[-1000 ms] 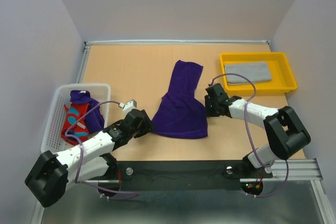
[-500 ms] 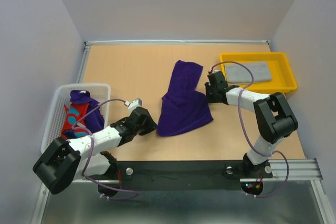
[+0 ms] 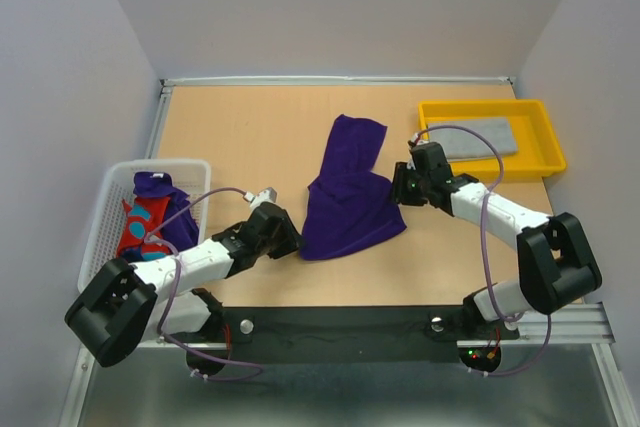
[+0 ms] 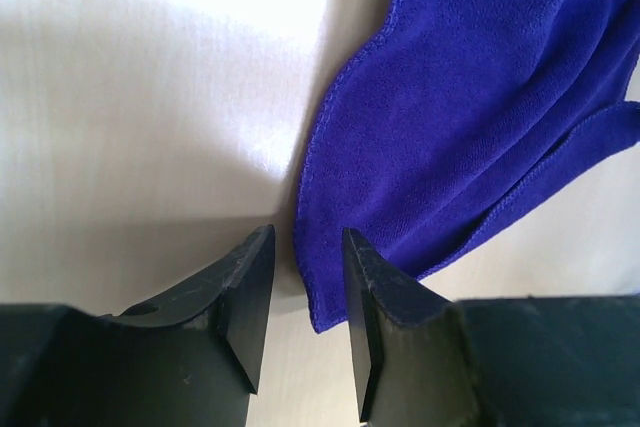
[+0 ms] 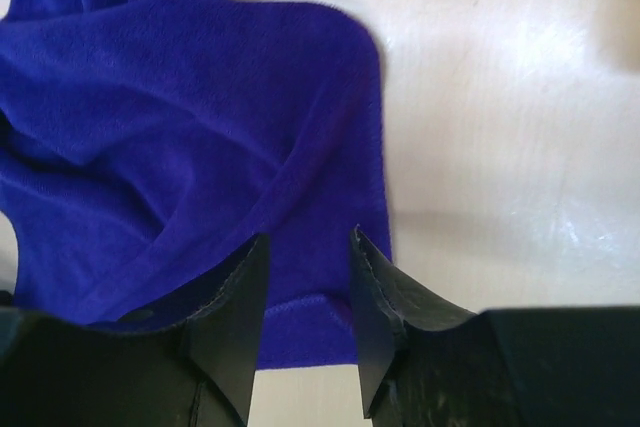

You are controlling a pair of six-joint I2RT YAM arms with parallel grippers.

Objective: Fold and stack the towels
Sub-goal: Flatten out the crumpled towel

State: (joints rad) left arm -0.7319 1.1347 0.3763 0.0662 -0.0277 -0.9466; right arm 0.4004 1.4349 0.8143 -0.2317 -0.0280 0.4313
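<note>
Towels sit in three places on the wooden surface (image 3: 230, 137). At the far left, the white mesh basket (image 3: 97, 237) holds a bunched purple towel (image 3: 152, 185) and the red towel (image 3: 140, 234) with light-blue marks.

Next comes the left end effector (image 4: 305, 247), low at the near-left corner of the spread purple towel (image 3: 345, 202). Its jaws stand narrowly apart with the hem running into the gap. A strip of bare surface shows beside the hem, so it does not look clamped.

The spread purple towel lies mid-surface, crumpled, wide at the near end and narrowing toward the far end. Its long axis runs near to far with a slight lean right.

On its right edge, about midway along, the right end effector (image 5: 308, 247) hovers with jaws likewise a little apart, cloth filling the gap beneath them. Farthest right, the yellow tray (image 3: 553, 147) holds the folded grey towel (image 3: 478, 137).

Each arm looks nearest its own side of the cloth, so flattening it probably calls for pinching both edges and drawing them apart across the short axis.
</note>
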